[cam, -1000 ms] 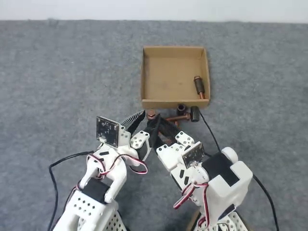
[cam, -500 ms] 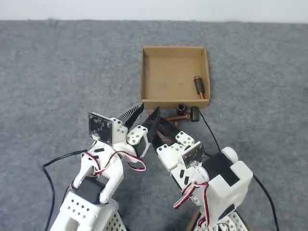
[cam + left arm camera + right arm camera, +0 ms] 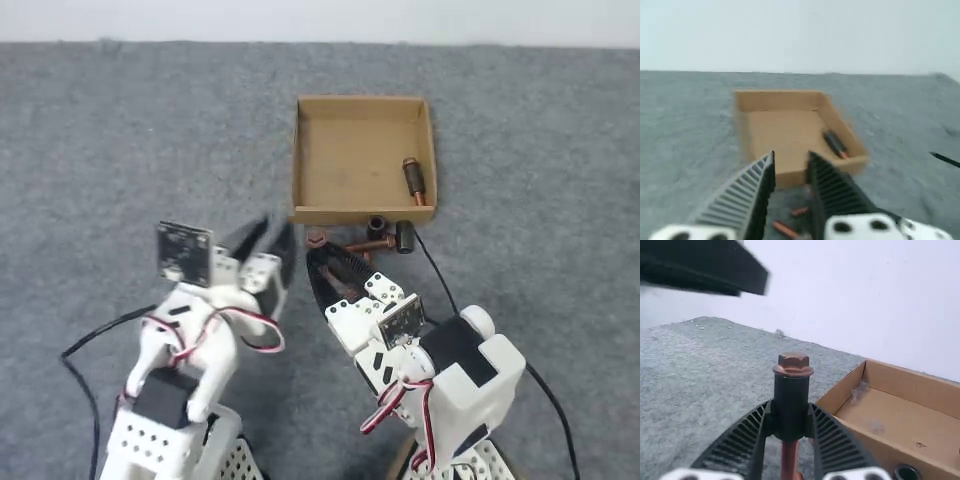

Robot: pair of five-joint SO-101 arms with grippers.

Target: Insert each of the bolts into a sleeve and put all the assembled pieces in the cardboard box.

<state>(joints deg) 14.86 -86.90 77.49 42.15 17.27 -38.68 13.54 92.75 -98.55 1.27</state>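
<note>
Your right pincer (image 3: pixel 790 412) is clamped on a black sleeve (image 3: pixel 790 402) held upright, with a copper bolt (image 3: pixel 793 365) pushed down through it, just short of the cardboard box (image 3: pixel 362 213). Your left pincer (image 3: pixel 790 159) stands partly open beside it, with nothing between its fingers. One assembled piece (image 3: pixel 413 180) lies in the box. Loose sleeves (image 3: pixel 405 237) and a spare bolt (image 3: pixel 362 244) lie on the bench (image 3: pixel 120 150) just outside its front wall.
</note>
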